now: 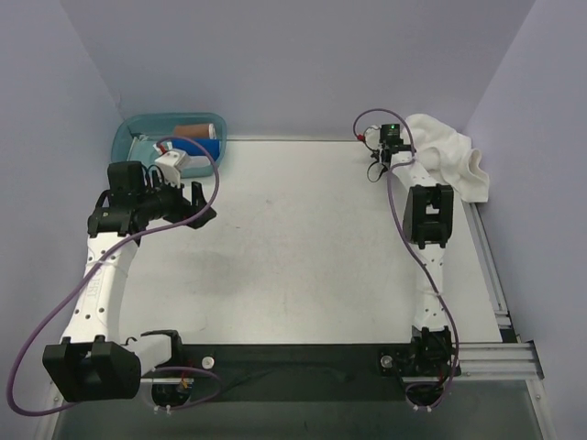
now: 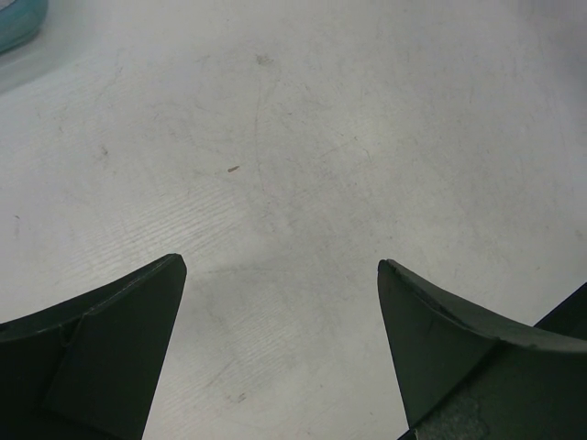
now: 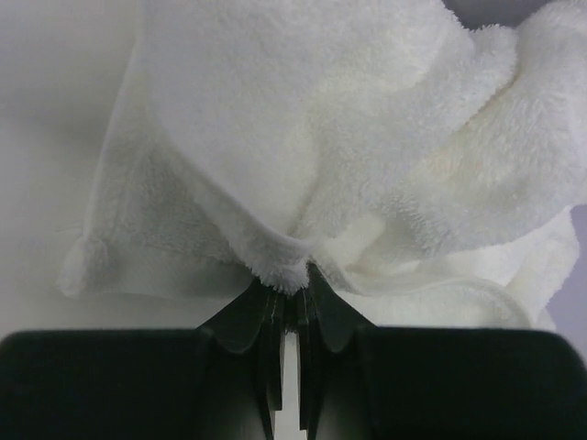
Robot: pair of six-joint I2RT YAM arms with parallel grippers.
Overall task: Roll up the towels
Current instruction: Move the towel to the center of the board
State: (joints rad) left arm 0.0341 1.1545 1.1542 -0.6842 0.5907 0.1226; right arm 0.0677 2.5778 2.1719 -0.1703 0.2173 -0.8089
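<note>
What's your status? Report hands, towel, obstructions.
Right hand shut on white towel edge, far right corner. Left hand open above table. Teal bin far left, clear of towel.

Your left arm rises from its base and bends inward over the near left side, with the wrist roughly level. The left gripper has its jaws spread wide and nothing between them. Your right arm is stretched toward the far right corner. The right gripper is closed, its fingertips pinching a fold of the white towel.
</note>
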